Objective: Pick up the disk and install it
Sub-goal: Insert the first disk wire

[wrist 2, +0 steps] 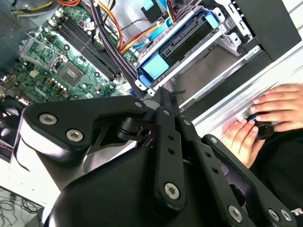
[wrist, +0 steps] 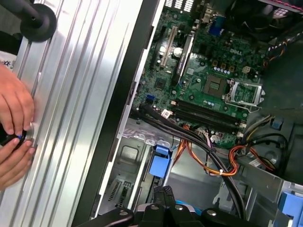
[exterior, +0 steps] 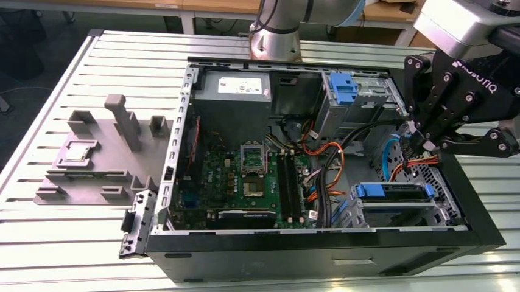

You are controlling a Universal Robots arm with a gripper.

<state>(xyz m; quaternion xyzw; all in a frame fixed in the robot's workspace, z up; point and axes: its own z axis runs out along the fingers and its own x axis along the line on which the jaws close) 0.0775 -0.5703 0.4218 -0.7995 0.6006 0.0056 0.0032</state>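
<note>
The disk [exterior: 394, 191], grey with a blue plastic carrier around it, lies flat in the metal drive cage at the case's front corner on the exterior view's right. In both wrist views its blue end tab [wrist 2: 154, 66] [wrist: 160, 163] sticks out of the cage toward the cables. My black gripper [exterior: 422, 141] hangs above the case, a little higher than the disk and apart from it. Its fingertips [wrist 2: 163, 92] [wrist: 165, 190] are pressed together with nothing between them.
The open black computer case [exterior: 325, 246] lies on a slatted metal table [exterior: 488, 182]. Inside are a green motherboard [exterior: 243, 176], orange and black cables [exterior: 329, 164] and a bare blue bracket [exterior: 345, 88] on the upper cage. A grey fixture [exterior: 106, 152] sits at the exterior view's left. A person's hands [wrist 2: 265, 113] [wrist: 14, 127] rest on the table beside the case.
</note>
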